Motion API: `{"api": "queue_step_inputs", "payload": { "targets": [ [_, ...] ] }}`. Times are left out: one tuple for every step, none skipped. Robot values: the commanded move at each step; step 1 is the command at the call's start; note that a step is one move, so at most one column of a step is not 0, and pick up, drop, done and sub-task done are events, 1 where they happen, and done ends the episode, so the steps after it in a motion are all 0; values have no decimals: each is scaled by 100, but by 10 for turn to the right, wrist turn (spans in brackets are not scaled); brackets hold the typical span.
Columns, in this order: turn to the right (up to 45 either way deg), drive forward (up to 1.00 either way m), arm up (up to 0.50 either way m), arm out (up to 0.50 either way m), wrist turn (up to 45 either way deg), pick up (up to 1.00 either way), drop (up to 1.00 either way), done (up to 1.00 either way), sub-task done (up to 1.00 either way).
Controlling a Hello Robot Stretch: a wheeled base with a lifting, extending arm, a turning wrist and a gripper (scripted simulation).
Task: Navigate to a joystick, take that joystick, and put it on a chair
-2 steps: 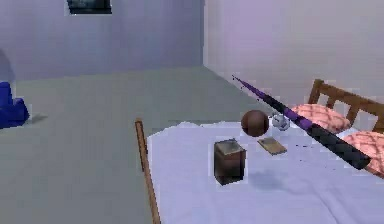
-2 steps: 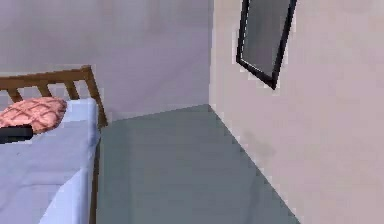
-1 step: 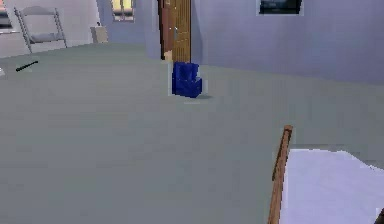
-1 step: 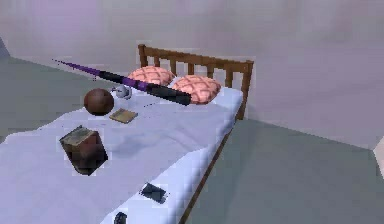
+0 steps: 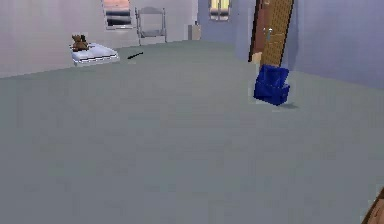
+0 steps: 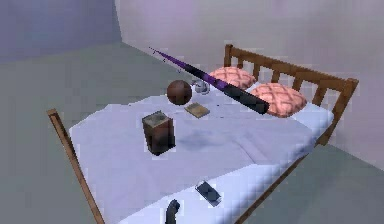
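A wooden-framed bed (image 6: 64,136) with a pale blue cover lies across the arm side view. Near its front edge lie two small dark objects, one upright and stubby (image 6: 172,211), the other flat and oblong (image 6: 207,192); I cannot tell whether either is the joystick. In the forward view a grey metal frame that may be a chair (image 5: 150,22) stands by the far wall.
On the bed are a dark box (image 6: 156,132), a brown ball (image 6: 178,92), a long dark rod (image 6: 215,82) and two pink pillows (image 6: 255,88). The forward view has open grey floor, a blue blocky object (image 5: 272,84) beside a brown door (image 5: 272,30), and a low white mattress (image 5: 96,58) at the far left.
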Motion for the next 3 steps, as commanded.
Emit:
{"api": "queue_step_inputs", "payload": {
  "targets": [
    [0, 0, 50, 0, 0, 0, 0, 0, 0],
    [0, 0, 2, 0, 0, 0, 0, 0, 0],
    [0, 0, 0, 22, 0, 0, 0, 0, 0]
  ]
}}
